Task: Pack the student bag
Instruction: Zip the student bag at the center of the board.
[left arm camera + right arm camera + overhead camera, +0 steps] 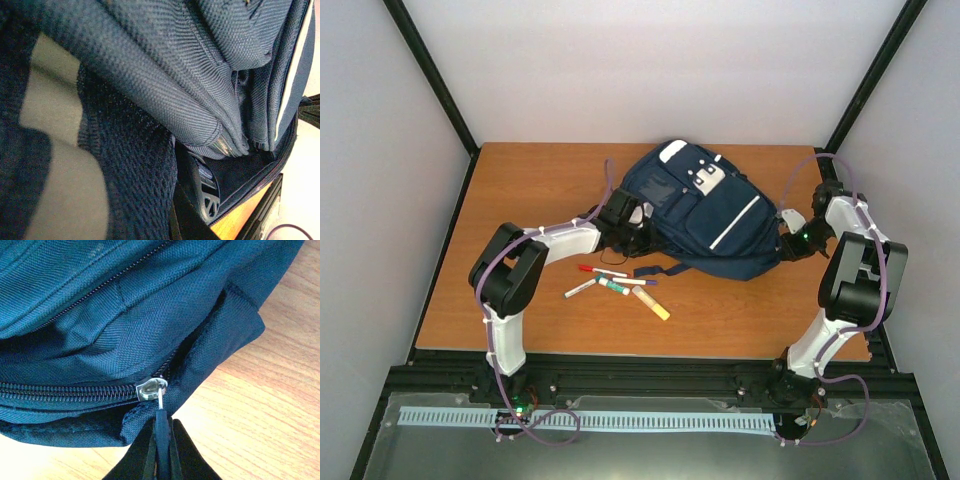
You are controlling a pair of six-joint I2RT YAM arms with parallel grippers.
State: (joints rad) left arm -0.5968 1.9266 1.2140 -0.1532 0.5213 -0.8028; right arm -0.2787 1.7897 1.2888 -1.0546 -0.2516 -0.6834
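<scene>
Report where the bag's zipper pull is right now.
In the right wrist view the zipper pull sits just below the silver slider at the student bag lower edge, pinched in the right gripper; from above, that is the bag's right end.

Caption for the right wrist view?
Right end effector pinches the zipper pull of the student bag on the table.

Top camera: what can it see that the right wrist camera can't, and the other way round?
Only the top camera shows the whole student bag, the left arm and right arm, and the loose pens lying on the table in front of the bag. Only the right wrist camera shows the silver zipper slider up close, with the right gripper pinched shut on its zipper pull. Both show navy bag fabric and the wooden tabletop.
</scene>
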